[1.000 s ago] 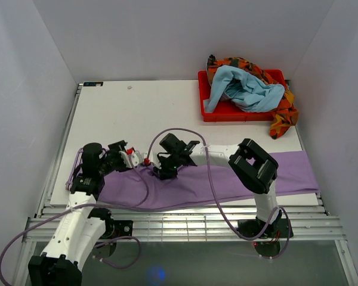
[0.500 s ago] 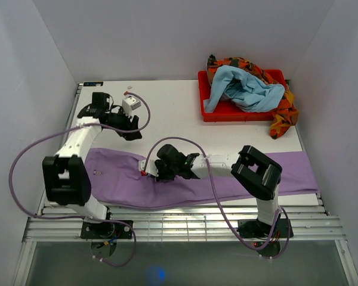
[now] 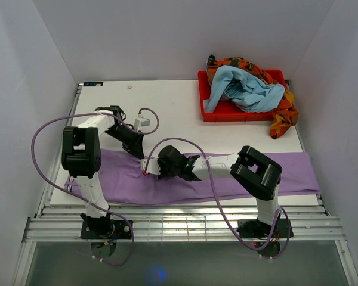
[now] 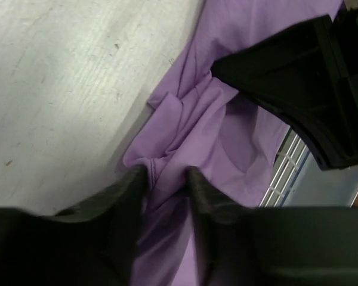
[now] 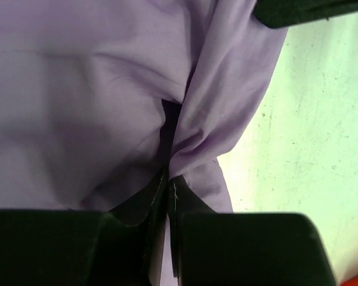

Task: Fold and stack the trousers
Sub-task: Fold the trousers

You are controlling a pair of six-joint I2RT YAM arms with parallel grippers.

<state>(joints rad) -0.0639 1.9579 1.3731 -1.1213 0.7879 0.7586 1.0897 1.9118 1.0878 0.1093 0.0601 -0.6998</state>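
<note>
The trousers (image 3: 227, 182) lay spread lengthwise along the near edge of the table (image 3: 167, 107), reaching from its left corner to its right edge. The cloth was flat over most of its length. It was bunched into creases at its far edge, left of centre.

The left gripper (image 3: 135, 150) sat at this bunched far edge. In the left wrist view its fingers (image 4: 134, 185) stood at a narrow gap, with a raised ridge of cloth between them, not yet pinched.

The right gripper (image 3: 147, 168) sat just beside the left one, on the near side. In the right wrist view its fingers (image 5: 137, 205) were almost closed, with a thin fold of the cloth clamped between them. The cloth fanned out into creases beyond the fingertips.

A red tray (image 3: 204, 95) stood at the far right corner of the table, well apart from the trousers. It held a blue cloth (image 3: 244, 89) and an orange patterned cloth (image 3: 283, 122), which hung over the tray's right rim.
</note>
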